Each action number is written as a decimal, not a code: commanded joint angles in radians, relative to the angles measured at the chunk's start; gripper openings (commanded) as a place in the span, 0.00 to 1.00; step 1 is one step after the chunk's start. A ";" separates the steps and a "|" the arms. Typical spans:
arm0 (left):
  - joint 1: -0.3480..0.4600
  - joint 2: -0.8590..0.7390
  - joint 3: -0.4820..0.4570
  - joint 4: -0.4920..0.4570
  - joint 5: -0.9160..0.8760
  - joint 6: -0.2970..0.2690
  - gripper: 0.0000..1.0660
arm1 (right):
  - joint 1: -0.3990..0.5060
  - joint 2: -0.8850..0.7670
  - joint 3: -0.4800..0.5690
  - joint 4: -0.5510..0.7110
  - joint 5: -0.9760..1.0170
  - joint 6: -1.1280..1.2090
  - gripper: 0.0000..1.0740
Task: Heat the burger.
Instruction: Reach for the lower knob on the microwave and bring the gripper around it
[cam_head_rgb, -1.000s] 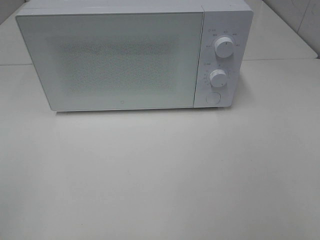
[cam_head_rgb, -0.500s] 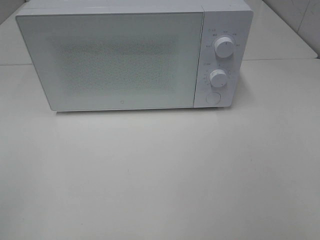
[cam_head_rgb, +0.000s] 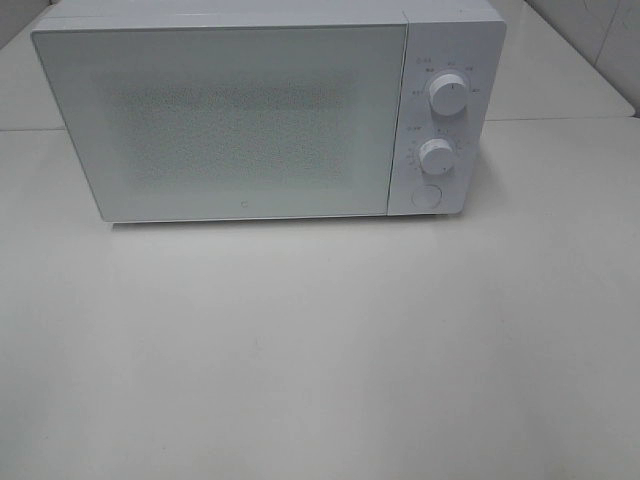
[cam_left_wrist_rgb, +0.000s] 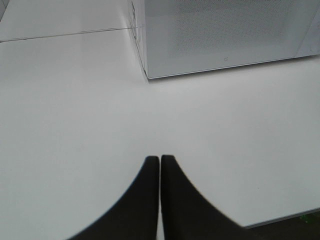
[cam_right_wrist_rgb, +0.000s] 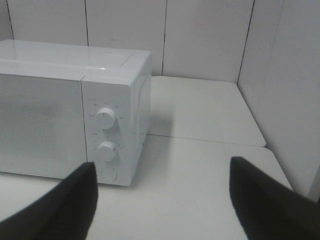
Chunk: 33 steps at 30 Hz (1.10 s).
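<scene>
Left gripper (cam_left_wrist_rgb: 160, 160): fingers pressed together, nothing between them, hovering near the white table's front edge, well away from the microwave (cam_head_rgb: 230, 120). Right gripper (cam_right_wrist_rgb: 162, 165): fingers (cam_right_wrist_rgb: 75, 200) spread wide, empty, near the microwave's right end, facing the bare counter beside it. Microwave door closed. Burger: can't tell where it is, not visible in any view. White wall panels (cam_right_wrist_rgb: 200, 35) behind.

The high camera looks steeply down on the microwave (cam_head_rgb: 230, 120) front; both wrist cameras look past their jaws, from well above the counter (cam_left_wrist_rgb: 75, 100), at that same front
</scene>
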 joint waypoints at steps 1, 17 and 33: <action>0.000 -0.005 0.002 -0.010 -0.011 0.006 0.00 | -0.003 0.078 0.029 -0.003 -0.082 -0.006 0.64; 0.000 -0.005 0.002 -0.010 -0.011 0.006 0.00 | -0.003 0.552 0.053 -0.003 -0.409 -0.006 0.64; 0.000 -0.005 0.002 -0.010 -0.011 0.006 0.00 | -0.003 1.040 0.052 -0.003 -1.074 -0.003 0.64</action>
